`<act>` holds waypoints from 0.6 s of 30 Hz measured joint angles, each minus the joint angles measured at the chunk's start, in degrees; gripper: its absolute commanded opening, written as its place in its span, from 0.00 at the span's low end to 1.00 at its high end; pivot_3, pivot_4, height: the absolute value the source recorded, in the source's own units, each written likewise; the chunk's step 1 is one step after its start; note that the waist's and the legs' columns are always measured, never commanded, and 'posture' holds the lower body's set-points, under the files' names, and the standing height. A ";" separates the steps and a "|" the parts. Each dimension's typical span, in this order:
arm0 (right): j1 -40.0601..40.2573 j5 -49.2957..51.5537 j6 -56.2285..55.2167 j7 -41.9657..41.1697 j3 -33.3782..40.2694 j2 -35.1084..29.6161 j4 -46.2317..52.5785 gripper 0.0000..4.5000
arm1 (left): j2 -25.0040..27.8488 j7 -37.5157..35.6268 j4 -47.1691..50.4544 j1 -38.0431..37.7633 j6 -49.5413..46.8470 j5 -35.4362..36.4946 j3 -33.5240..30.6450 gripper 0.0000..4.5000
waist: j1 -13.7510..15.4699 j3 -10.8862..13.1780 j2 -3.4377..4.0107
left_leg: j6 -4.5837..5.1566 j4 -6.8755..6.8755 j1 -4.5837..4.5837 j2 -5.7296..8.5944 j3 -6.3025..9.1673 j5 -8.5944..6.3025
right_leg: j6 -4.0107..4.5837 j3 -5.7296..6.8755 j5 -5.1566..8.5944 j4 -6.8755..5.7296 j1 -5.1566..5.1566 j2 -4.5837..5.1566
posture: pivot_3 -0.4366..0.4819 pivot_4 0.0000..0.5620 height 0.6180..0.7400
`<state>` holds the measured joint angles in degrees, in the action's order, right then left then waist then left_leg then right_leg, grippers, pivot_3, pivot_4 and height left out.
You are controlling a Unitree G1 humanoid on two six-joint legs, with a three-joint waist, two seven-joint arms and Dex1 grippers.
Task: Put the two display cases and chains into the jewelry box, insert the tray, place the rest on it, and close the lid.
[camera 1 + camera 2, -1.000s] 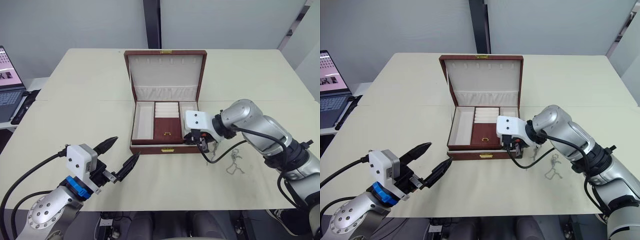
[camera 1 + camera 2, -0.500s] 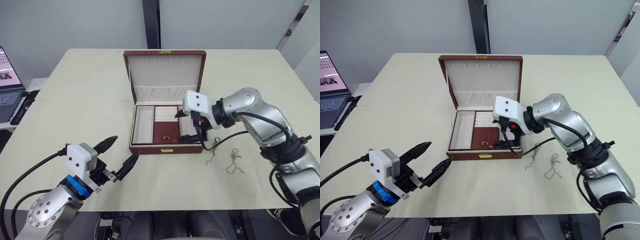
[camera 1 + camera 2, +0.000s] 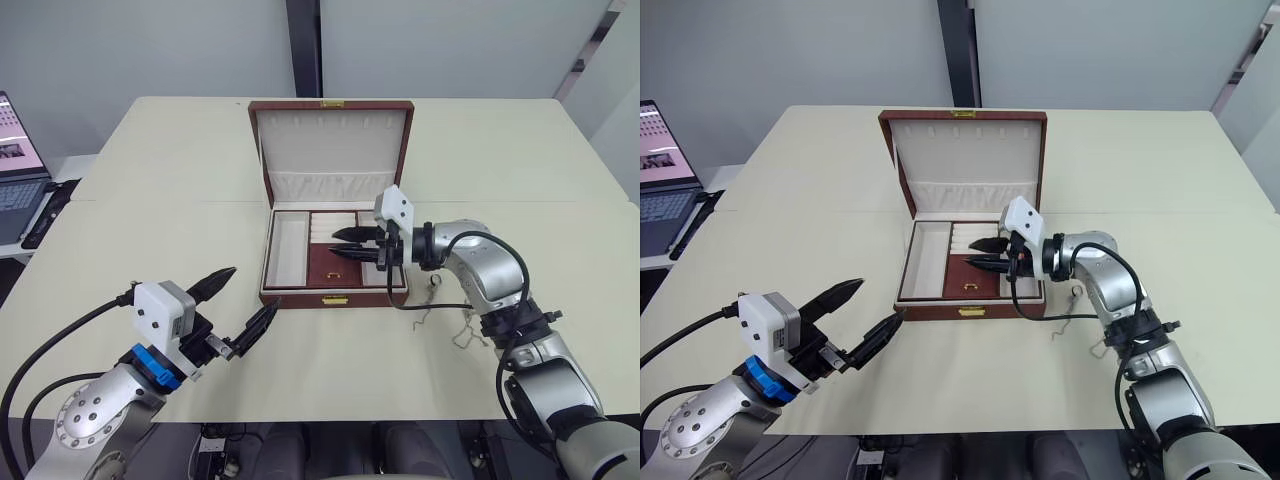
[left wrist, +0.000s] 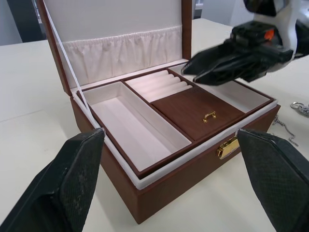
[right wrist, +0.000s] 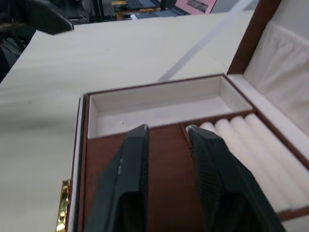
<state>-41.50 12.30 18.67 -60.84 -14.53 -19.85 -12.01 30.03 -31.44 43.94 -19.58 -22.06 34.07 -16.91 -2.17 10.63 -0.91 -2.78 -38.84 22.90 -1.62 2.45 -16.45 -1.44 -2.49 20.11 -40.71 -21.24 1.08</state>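
Observation:
The jewelry box (image 3: pixel 300 297) stands open at the table's centre, its lid (image 3: pixel 331 142) upright behind it. The tray (image 3: pixel 287 247) sits inside the box, with its brown flap and gold pull (image 4: pixel 209 116) in the middle. My right gripper (image 3: pixel 334 243) hovers just over that flap, pointing left, fingers (image 5: pixel 133 164) slightly apart with nothing between them. Two chains (image 3: pixel 467 327) lie on the table right of the box, one (image 3: pixel 430 300) close to its corner. My left gripper (image 3: pixel 248 297) is open in front of the box's left corner, apart from it. The display cases are out of view.
A laptop (image 3: pixel 14 170) sits off the table's far left on a lower surface. A black cable (image 3: pixel 440 300) loops from my right wrist down past the box's front right corner. Bare table spreads on both sides of the box and in front of it.
My right gripper lifted from the tray's front right part and swung over the tray, now pointing left. The left arm has stayed where it was.

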 measured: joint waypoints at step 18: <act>0.06 4.96 3.96 -2.61 3.32 -1.23 2.29 0.00 | 2.74 -0.52 -2.00 2.98 -2.98 3.09 -1.83 1.00 | 0.06 0.01 0.00 | 0.00 0.00 0.02 0.02 0.07 0.00 | 0.00 0.01 0.00 0.00 0.03 0.01 | 0.48 0.27 1.00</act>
<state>-41.44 17.26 22.62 -63.45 -11.21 -21.08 -9.72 32.77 -31.96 41.94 -16.61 -25.04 37.16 -18.74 -2.11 10.63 -0.91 -2.78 -38.84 22.92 -1.60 2.52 -16.45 -1.44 -2.48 20.11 -40.71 -21.21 1.09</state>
